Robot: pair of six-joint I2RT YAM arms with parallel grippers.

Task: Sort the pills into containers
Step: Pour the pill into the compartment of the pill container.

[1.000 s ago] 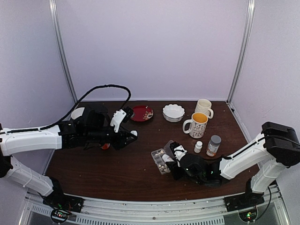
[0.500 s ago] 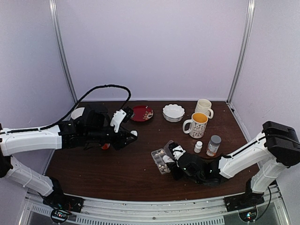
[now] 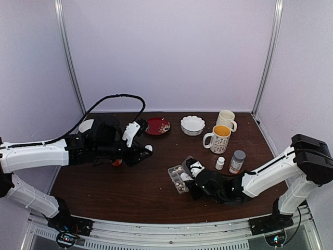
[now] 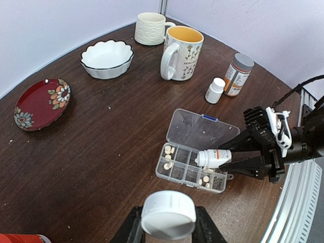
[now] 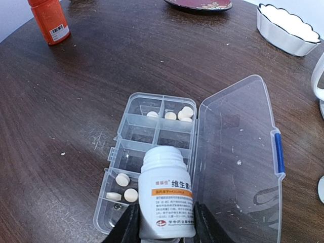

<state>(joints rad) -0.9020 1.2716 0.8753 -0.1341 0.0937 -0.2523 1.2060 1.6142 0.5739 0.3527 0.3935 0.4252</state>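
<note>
The clear organizer box [image 5: 117,152] lies open on the table, its lid [image 5: 238,152] flat to the right. Whitish pills [image 5: 171,115] lie in the far compartments and more pills [image 5: 123,179] in a near left one. My right gripper [image 5: 162,223] is shut on a small white bottle [image 5: 166,192], uncapped, with its mouth over the middle compartments. It also shows in the top view [image 3: 193,172] at the box [image 3: 178,179]. My left gripper [image 4: 168,228] is shut on a white cap [image 4: 168,215], held above the table left of the box [image 4: 185,172].
An orange pill bottle [image 3: 117,162] stands under the left arm. A red plate [image 3: 157,125], a white bowl [image 3: 192,125] and two mugs [image 3: 218,138] stand at the back. A small white bottle [image 3: 220,163] and a grey-capped bottle [image 3: 237,161] stand right of the box.
My right gripper with the bottle has stayed over the box. The left arm has not moved.
</note>
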